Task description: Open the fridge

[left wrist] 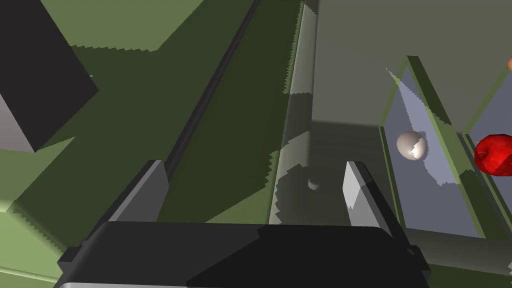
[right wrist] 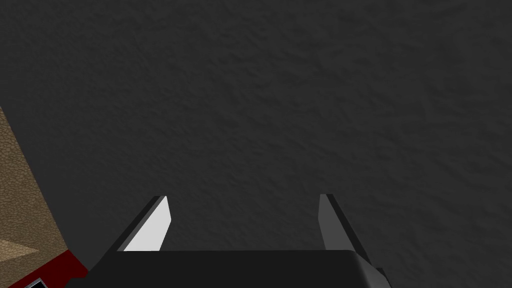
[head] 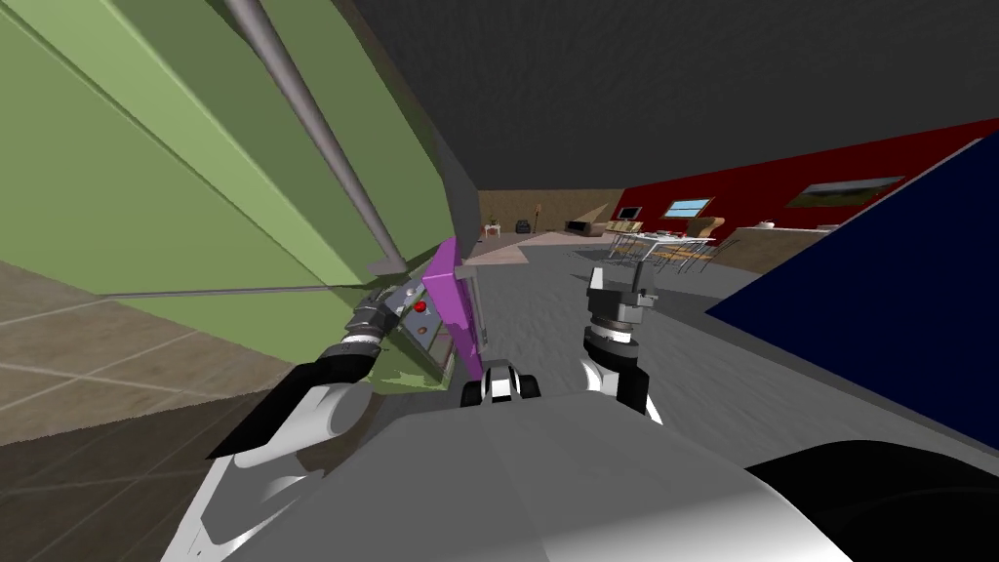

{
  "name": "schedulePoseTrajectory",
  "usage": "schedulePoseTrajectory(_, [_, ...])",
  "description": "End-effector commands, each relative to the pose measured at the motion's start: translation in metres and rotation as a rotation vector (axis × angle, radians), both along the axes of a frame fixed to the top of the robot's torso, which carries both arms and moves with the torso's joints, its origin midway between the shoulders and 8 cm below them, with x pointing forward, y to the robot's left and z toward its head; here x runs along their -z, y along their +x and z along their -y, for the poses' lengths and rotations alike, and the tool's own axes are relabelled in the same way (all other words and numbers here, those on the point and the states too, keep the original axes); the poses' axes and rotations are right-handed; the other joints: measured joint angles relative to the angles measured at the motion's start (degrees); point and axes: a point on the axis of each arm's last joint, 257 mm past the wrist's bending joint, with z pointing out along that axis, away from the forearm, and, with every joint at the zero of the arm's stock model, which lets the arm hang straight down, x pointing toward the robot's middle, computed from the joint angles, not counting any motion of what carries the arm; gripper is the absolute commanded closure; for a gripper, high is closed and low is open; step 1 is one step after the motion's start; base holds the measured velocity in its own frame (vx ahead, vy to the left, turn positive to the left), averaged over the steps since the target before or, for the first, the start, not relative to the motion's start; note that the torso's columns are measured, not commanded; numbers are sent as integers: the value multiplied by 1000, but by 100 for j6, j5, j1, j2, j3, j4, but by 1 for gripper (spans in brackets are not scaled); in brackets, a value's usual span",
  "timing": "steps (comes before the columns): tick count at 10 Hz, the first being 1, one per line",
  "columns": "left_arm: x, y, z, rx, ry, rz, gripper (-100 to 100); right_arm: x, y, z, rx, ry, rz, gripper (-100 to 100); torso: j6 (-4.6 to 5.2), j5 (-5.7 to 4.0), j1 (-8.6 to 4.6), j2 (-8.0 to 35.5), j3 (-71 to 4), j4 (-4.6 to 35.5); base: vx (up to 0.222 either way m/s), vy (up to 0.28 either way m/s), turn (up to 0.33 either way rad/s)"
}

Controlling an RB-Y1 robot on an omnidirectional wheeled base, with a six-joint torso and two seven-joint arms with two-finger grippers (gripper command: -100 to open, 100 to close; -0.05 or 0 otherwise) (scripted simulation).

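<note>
Left end effector (left wrist: 252,166) was spread wide, with a blade on either side of the edge of the fridge opening but not pinching it. So it was released, nothing gripped. The pale grey round bar handle ran the length of the big green fridge (head: 146,176) on my left, and I was down near its lower end.

Just past the handle I could see into the cabinet. A small white egg-shaped thing (left wrist: 411,145) and a red apple (left wrist: 495,155) sat on green-rimmed shelves, and a magenta panel (head: 454,293) stood at the edge of the opening, so I figured the door was already cracked.

My read on handling: the door's rigid and probably hefty, and it swings on a hinge, so the pull has to follow that arc. The bar looked smooth and round, and thin blades could slide along it, so I'd clamp square across it, low down. The loose stuff inside could roll if I yanked.

Right end effector (head: 619,283) was up on my right, blades apart, holding nothing.
</note>
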Motion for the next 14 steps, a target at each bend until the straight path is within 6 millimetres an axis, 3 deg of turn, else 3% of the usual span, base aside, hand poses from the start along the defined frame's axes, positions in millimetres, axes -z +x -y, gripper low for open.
schedulePoseTrajectory(1, [-25,-8,16,38,21,28,-100,0,0,0,0,0,0,0,-23,4,26,88,58,30,31,-97,38])
schedulePoseTrajectory(3, [-44,-13,26,57,38,59,-100,0,0,0,0,0,0,0,-25,13,58,126,83,44,8,-29,0])
schedulePoseTrajectory(4, [-37,-11,25,51,32,48,-100,0,0,0,0,0,0,0,-26,13,59,109,71,38,0,0,0])
schedulePoseTrajectory(13, [-49,11,-49,-33,40,49,-100,0,0,0,0,0,0,0,-26,4,30,85,54,30,-26,-41,-94])
schedulePoseTrajectory(14, [-48,10,-45,-27,41,47,-100,0,0,0,0,0,0,0,-26,4,30,83,54,30,-9,-19,-12])
